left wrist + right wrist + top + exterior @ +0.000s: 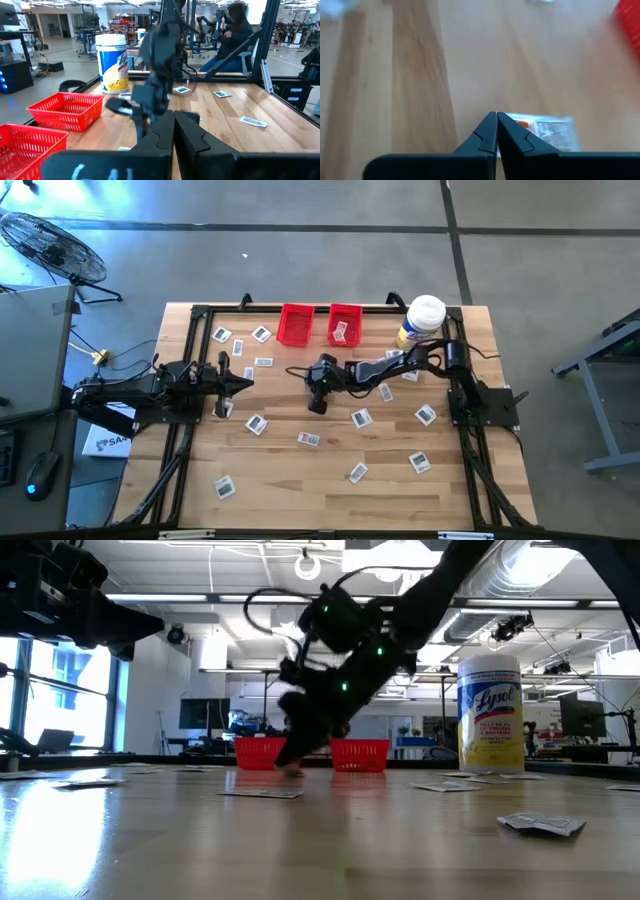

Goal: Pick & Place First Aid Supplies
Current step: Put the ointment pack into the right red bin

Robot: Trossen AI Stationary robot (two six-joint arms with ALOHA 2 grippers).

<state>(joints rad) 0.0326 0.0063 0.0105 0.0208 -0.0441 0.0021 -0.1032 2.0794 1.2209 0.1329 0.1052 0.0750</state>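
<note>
right gripper (pixel 496 116) is fully closed at mid-desk (pixel 300 480) with its tips at the edge of a packet (pixel 547 131) lying flat just beyond them, long axis crosswise to the fingers; whether it's pinched I can't tell; left gripper (pixel 245 383) closed, parked farther off.

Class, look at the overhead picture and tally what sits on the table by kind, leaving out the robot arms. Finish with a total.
Small white packets: at least 15 (two lie in a bin; the arms may hide more)
Red bins: 2
White-lidded jar: 1
Total: at least 18
</note>
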